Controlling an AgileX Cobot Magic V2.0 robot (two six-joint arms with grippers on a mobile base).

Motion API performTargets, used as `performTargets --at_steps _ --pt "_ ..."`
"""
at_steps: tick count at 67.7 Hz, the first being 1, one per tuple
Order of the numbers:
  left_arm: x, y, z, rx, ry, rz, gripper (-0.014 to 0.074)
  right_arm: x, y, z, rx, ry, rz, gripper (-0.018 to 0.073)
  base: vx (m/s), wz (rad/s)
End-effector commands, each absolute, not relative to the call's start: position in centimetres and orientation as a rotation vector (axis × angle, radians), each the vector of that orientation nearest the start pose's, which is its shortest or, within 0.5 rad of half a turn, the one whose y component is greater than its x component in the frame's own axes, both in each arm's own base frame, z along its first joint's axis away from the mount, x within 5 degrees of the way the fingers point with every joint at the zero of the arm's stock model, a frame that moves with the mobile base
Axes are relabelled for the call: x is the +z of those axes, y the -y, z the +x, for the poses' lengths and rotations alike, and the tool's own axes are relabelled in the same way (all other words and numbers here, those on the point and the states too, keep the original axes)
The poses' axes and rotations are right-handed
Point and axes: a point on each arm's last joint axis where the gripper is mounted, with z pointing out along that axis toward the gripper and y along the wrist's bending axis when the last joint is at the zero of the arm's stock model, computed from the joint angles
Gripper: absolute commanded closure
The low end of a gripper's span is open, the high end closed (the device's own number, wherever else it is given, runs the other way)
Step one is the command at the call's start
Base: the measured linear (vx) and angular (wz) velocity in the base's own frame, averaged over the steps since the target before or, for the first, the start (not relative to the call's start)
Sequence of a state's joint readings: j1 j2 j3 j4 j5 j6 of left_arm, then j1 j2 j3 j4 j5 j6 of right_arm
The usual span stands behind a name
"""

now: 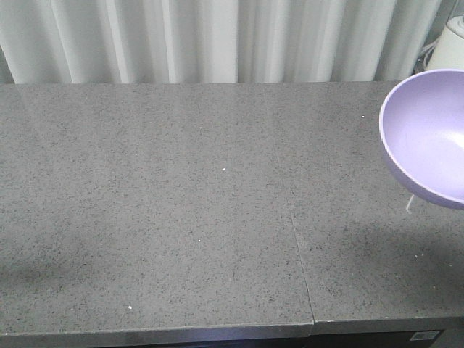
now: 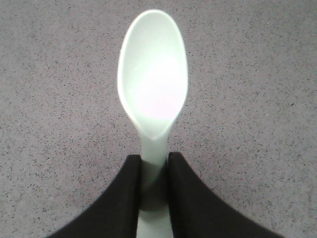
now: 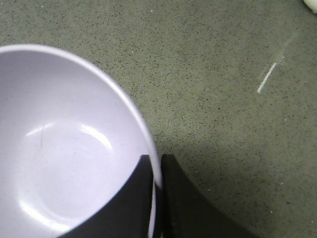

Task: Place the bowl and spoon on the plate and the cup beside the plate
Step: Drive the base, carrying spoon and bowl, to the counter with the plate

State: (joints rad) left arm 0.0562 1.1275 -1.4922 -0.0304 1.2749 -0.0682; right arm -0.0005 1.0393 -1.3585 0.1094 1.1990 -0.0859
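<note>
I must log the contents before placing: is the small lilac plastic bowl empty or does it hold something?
Empty. The small lilac plastic bowl shows only its bare glossy inside in the right wrist view, with the right gripper clamped on its rim.

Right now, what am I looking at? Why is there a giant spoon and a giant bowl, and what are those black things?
It's a robot with two arms, and each picture comes from a different camera. One camera looks at the grey counter from the front; the bowl shows at its right edge. The other two cameras sit on the wrists, so things look huge. The black things are gripper fingers. The left gripper pinches the spoon by its handle. The right gripper pinches the bowl's rim. No plate or cup shows.
</note>
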Motion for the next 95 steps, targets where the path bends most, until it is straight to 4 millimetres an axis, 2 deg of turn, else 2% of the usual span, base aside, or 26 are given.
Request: performTargets --at_steps 1,95 --pt "47.04 -0.71 18.74 -0.057 -2.299 -0.138 0.0603 45.56 -0.84 17.25 0.089 -2.258 -0.094 0.0566 0.0 0.0" --pt "47.04 -0.71 18.74 -0.057 -2.299 -0.138 0.0603 45.56 -0.84 17.25 0.088 -2.258 -0.098 0.0566 0.0 -0.01"
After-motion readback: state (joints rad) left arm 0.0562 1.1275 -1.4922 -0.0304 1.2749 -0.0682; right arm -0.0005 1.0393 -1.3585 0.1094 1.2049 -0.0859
